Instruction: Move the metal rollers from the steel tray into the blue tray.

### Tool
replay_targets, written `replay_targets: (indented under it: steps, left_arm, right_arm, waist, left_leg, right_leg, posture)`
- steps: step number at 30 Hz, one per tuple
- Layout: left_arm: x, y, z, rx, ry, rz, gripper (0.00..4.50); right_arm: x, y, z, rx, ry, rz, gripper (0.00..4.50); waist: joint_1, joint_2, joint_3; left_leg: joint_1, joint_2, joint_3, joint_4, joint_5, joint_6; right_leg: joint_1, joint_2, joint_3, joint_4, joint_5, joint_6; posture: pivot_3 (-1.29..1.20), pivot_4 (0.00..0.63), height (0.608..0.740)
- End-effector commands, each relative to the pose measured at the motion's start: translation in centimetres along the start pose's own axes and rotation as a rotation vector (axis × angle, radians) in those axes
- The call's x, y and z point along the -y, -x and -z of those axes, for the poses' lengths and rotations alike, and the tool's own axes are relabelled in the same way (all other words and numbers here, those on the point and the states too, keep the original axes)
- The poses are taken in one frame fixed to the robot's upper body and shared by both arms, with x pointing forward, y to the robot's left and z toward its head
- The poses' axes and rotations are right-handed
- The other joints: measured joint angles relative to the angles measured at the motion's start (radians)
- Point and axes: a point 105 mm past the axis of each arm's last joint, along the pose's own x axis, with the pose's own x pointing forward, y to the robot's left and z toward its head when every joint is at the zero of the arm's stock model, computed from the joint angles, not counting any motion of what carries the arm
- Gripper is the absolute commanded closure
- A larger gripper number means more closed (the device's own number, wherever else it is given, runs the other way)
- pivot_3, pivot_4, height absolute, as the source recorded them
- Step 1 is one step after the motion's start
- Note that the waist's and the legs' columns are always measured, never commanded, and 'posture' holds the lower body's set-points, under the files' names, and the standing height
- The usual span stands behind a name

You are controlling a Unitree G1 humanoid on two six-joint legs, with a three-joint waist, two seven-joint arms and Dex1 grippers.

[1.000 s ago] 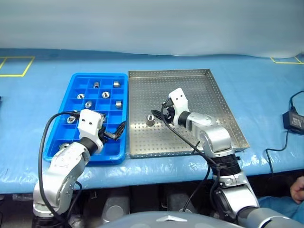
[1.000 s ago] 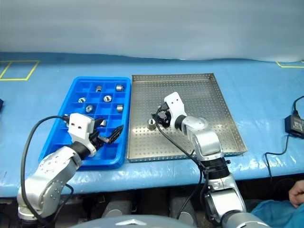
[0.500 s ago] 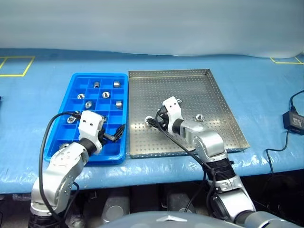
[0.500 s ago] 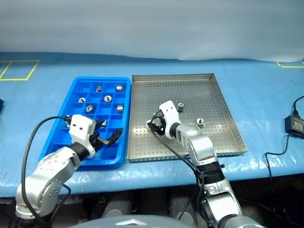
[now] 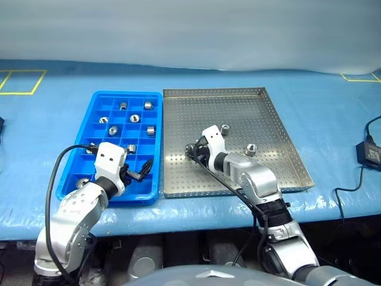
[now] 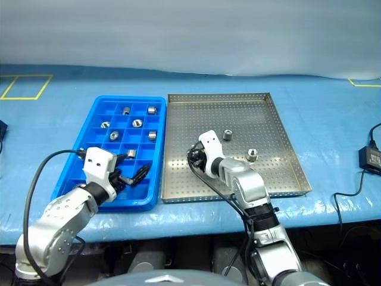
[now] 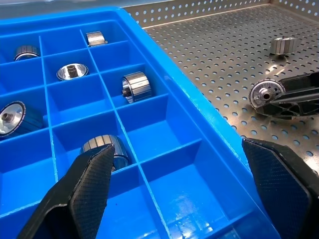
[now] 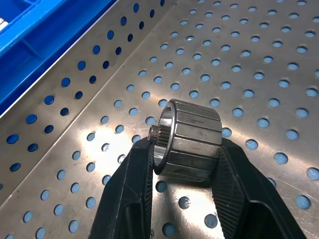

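Observation:
My right gripper (image 8: 187,145) is shut on one metal roller (image 8: 192,134), held low over the perforated floor of the steel tray (image 5: 238,110) near its left side, close to the blue tray's wall. Two more rollers (image 5: 225,128) (image 5: 250,149) lie loose on the steel tray to the right of that gripper (image 5: 191,150). The blue tray (image 5: 158,149) sits just left of the steel tray, with several rollers (image 7: 135,85) in its compartments. My left gripper (image 7: 184,174) hovers open over the blue tray's near right corner, nothing between its fingers.
Both trays rest on a blue-covered table. A black power adapter (image 5: 369,152) with its cable lies at the far right. Yellow tape marks (image 5: 18,80) sit at the back left and back right corners.
My right gripper sank to the left over the roller that stood on the steel tray and shut on it. The left gripper has stayed put and open.

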Motion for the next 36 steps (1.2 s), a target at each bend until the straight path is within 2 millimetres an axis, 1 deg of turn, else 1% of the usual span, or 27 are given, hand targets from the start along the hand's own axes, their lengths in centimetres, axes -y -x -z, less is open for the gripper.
replay_targets:
  steps: [1, 3, 7, 10, 12, 14, 16, 19, 21, 24, 26, 29, 33, 34, 36]
  left_arm:
    - [0.2, 0.7, -1.2, 0.044, -0.032, 0.002, 0.0]
    - [0.0, 1.2, -1.0, 0.035, -0.031, -0.013, 0.0]
    - [-1.5, 2.8, 0.2, -0.041, -0.048, -0.12, 0.0]
    - [-2.2, 4.1, 0.4, -0.054, -0.047, -0.173, 0.0]
    - [-2.7, 5.1, 0.4, -0.058, -0.045, -0.216, 0.0]
    - [-3.0, 6.2, 0.3, -0.061, -0.041, -0.257, 0.0]
    - [-3.2, 7.0, 0.5, -0.072, -0.04, -0.285, 0.0]
    - [-3.7, 7.7, 1.0, -0.093, -0.025, -0.327, 0.0]
    - [-3.7, 7.9, 1.1, -0.097, -0.017, -0.336, 0.0]
    - [-3.5, 8.0, 1.4, -0.11, -0.013, -0.335, 0.0]
    - [-3.4, 8.1, 1.5, -0.116, -0.01, -0.336, 0.0]
    - [-3.4, 8.2, 1.6, -0.12, -0.009, -0.339, 0.0]
    - [-3.3, 8.3, 1.6, -0.122, -0.009, -0.339, 0.0]
    - [-3.2, 8.3, 1.5, -0.121, -0.008, -0.335, 0.0]
    - [-3.0, 8.1, 1.5, -0.116, -0.004, -0.324, 0.0]
  right_arm:
    - [-0.8, 0.5, -1.6, 0.062, 0.05, -0.03, 3.22]
    - [-1.9, 0.9, -2.8, 0.099, 0.092, -0.079, 3.22]
    - [-5.3, 1.8, -5.3, 0.182, 0.173, -0.228, 3.22]
    - [-8.1, 1.9, -6.2, 0.209, 0.201, -0.33, 3.22]
    - [-10.4, 1.8, -6.1, 0.206, 0.219, -0.414, 3.22]
    - [-12.7, 1.6, -5.4, 0.185, 0.234, -0.502, 3.22]
    - [-14.2, 1.1, -4.4, 0.15, 0.255, -0.55, 3.22]
    - [-15.8, -0.1, -3.3, 0.117, 0.265, -0.587, 3.22]
    - [-16.6, -0.8, -2.9, 0.101, 0.277, -0.617, 3.22]
    - [-17.3, -1.8, -2.3, 0.078, 0.284, -0.64, 3.22]
    - [-17.3, -2.3, -2.0, 0.07, 0.298, -0.637, 3.22]
    - [-17.2, -2.6, -2.0, 0.07, 0.294, -0.638, 3.22]
    - [-16.7, -3.0, -1.6, 0.044, 0.3, -0.63, 3.22]
    - [-16.6, -3.0, -1.6, 0.042, 0.304, -0.623, 2.51]
    - [-16.4, -2.9, -1.9, 0.069, 0.318, -0.607, 1.98]
  waist:
    - [0.001, 0.0, 0.0]
    - [0.0, 0.0, 0.0]
    - [-0.001, 0.0, 0.0]
    - [0.002, 0.0, 0.0]
    - [0.008, 0.0, 0.0]
    - [0.011, 0.0, 0.0]
    - [0.015, 0.0, 0.0]
    - [0.027, 0.0, 0.0]
    - [0.037, 0.0, 0.0]
    - [0.05, 0.0, 0.0]
    - [0.051, 0.0, 0.0]
    - [0.054, -0.001, 0.0]
    - [0.06, 0.0, 0.0]
    - [0.061, -0.001, 0.0]
    - [0.063, 0.0, 0.0]
  left_leg:
    - [0.0, 0.0, 0.0, 0.0, 0.0, 0.0]
    - [0.0, 0.0, 0.0, 0.0, 0.0, 0.0]
    - [0.0, 0.001, 0.0, -0.001, 0.0, 0.0]
    - [0.0, 0.002, 0.0, -0.002, 0.0, 0.0]
    - [0.0, 0.004, -0.001, -0.002, 0.0, 0.0]
    - [0.0, 0.007, -0.001, -0.002, 0.0, 0.0]
    - [0.0, 0.007, 0.0, -0.002, 0.0, 0.0]
    - [0.0, 0.007, 0.0, -0.001, 0.0, 0.0]
    - [0.001, 0.007, 0.0, 0.0, 0.0, 0.0]
    - [0.002, 0.007, -0.001, 0.0, 0.0, -0.001]
    - [0.003, 0.007, 0.0, 0.0, 0.0, -0.001]
    - [0.003, 0.007, -0.001, 0.0, 0.0, -0.001]
    - [0.003, 0.007, -0.001, -0.001, 0.0, -0.001]
    - [0.003, 0.007, -0.001, -0.001, 0.0, -0.001]
    - [0.003, 0.007, -0.001, -0.001, 0.0, -0.001]
  right_leg:
    - [0.0, 0.0, 0.0, 0.0, 0.0, 0.0]
    - [0.0, 0.0, 0.0, 0.0, 0.0, 0.0]
    - [-0.001, 0.0, 0.0, 0.0, 0.0, 0.001]
    - [-0.002, 0.001, -0.001, 0.0, -0.002, 0.003]
    - [-0.001, 0.001, -0.001, 0.001, -0.004, 0.001]
    - [-0.001, 0.001, -0.002, 0.0, -0.005, -0.001]
    - [-0.001, 0.0, -0.001, 0.0, -0.005, -0.001]
    - [-0.001, -0.001, -0.002, 0.0, -0.005, -0.001]
    - [-0.001, -0.001, -0.002, 0.0, -0.006, -0.001]
    - [-0.003, -0.001, -0.003, 0.0, -0.006, 0.0]
    - [-0.003, -0.001, -0.003, 0.0, -0.006, 0.0]
    - [-0.003, -0.001, -0.003, 0.0, -0.006, 0.0]
    - [-0.003, -0.001, -0.003, 0.0, -0.006, -0.001]
    - [-0.003, -0.001, -0.003, 0.0, -0.006, -0.001]
    - [-0.003, -0.001, -0.003, 0.0, -0.006, -0.001]
  posture:
    - [0.17, 0.15, 0.74]
    - [0.18, 0.15, 0.74]
    - [0.2, 0.15, 0.74]
    - [0.23, 0.15, 0.74]
    - [0.24, 0.15, 0.74]
    - [0.26, 0.15, 0.74]
    - [0.28, 0.15, 0.74]
    - [0.3, 0.15, 0.74]
    - [0.31, 0.15, 0.74]
    - [0.32, 0.15, 0.74]
    - [0.32, 0.15, 0.74]
    - [0.33, 0.15, 0.74]
    - [0.33, 0.15, 0.74]
    - [0.33, 0.15, 0.74]
    - [0.32, 0.15, 0.74]
